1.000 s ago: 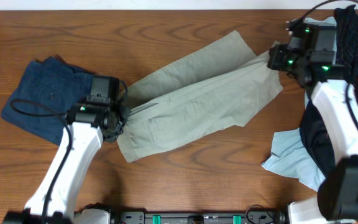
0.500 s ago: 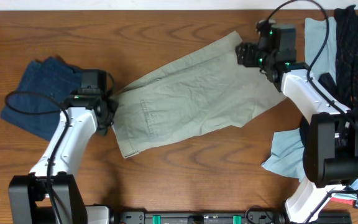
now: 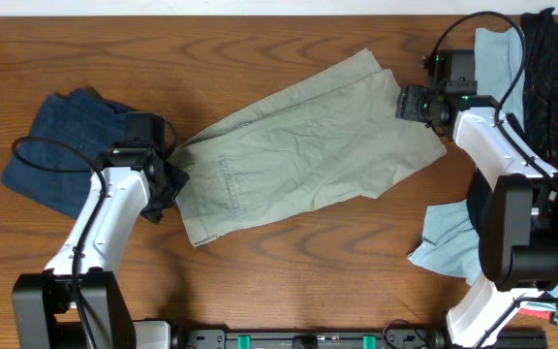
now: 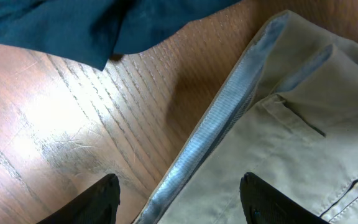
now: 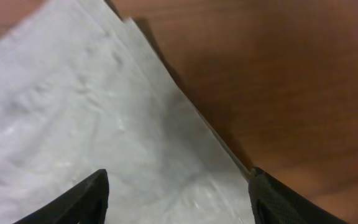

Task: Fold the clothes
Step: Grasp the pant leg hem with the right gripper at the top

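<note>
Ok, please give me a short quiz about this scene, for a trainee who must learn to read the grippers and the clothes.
1. Fill the gap: in the left wrist view, the part of the khaki trousers between the fingers of the left gripper is the ____.
2. Apart from the trousers, which garment lies nearest the left gripper? A) navy-blue garment B) light-blue garment C) dark striped garment
3. True or false: the right gripper is shut on a trouser leg.
Key: 1 waistband; 2 A; 3 false, it is open.
</note>
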Robot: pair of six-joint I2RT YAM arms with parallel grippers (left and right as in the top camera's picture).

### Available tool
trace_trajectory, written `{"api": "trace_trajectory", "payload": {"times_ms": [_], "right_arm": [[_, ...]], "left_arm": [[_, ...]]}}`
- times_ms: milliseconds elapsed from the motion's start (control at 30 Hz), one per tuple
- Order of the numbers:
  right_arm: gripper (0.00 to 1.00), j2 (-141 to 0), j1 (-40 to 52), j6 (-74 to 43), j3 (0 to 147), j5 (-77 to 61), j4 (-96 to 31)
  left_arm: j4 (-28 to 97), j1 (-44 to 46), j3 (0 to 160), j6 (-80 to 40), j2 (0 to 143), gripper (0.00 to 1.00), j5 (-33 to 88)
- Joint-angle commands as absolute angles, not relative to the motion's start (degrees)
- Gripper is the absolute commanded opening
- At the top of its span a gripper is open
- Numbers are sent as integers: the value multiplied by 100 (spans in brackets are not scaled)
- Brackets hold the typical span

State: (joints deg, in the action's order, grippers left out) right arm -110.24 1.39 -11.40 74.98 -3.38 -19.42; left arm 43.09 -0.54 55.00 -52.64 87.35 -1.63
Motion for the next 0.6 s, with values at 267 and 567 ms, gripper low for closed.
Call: {"api": "trace_trajectory", "payload": {"times_ms": [267, 567], "right_arm": [[75, -11054, 150, -148, 9461, -941, -3688], [88, -11723, 158, 611, 9738, -991, -3055]], "left_arm": [[4278, -51, 5524, -4797, 8761, 64, -152], [4268, -51, 5524, -4757, 8761, 64, -152]]}}
